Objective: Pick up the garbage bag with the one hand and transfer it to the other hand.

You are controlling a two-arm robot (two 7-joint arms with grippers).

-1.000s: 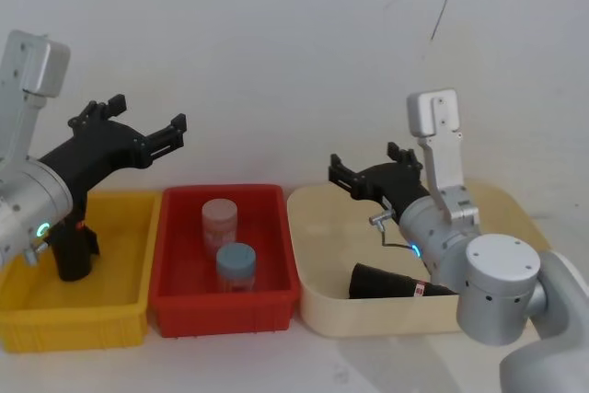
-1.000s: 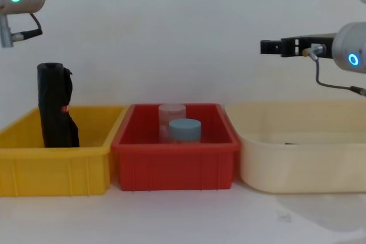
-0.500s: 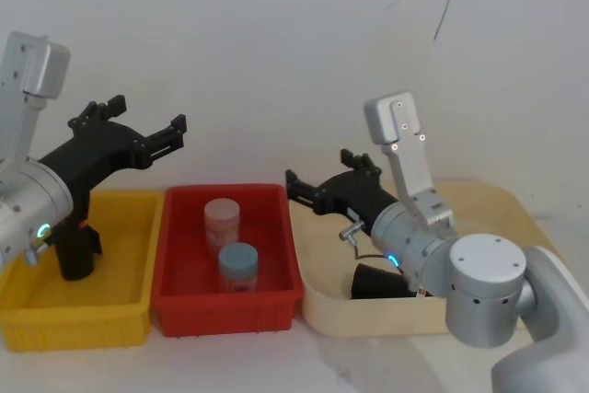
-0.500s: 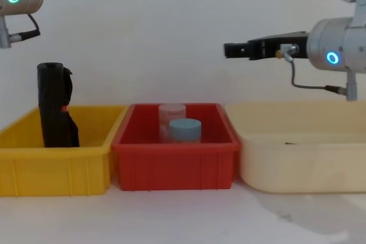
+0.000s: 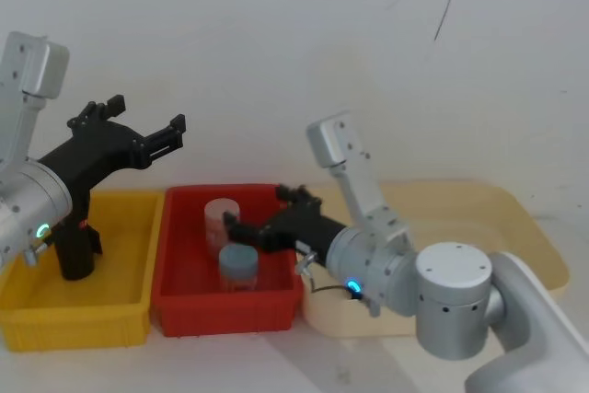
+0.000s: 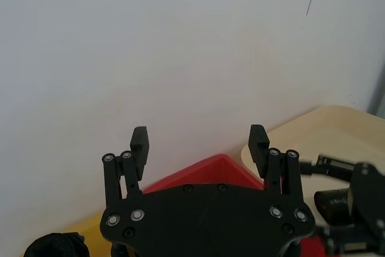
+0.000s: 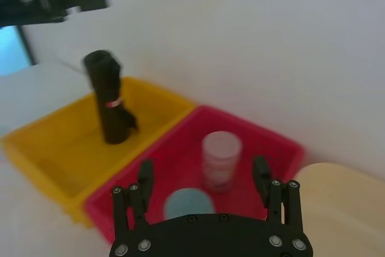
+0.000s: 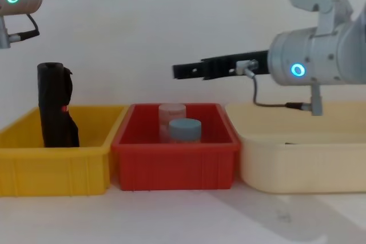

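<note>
Two sets of jaws stand apart, holding nothing. The left gripper [image 6: 199,138], on the arm with the green-teal ring, hangs high above the yellow bin [image 8: 57,167]. The right gripper [image 7: 203,171], on the blue-ringed arm, reaches level over the red bin [image 8: 177,167], above a clear jar [image 8: 171,112] and a blue-lidded jar [image 8: 185,128]. The garbage bag [image 8: 54,107] stands upright in the yellow bin, well below the left gripper, touched by neither. A cream tub [image 8: 303,164] sits just beside the red bin on the surface [image 8: 183,215].
</note>
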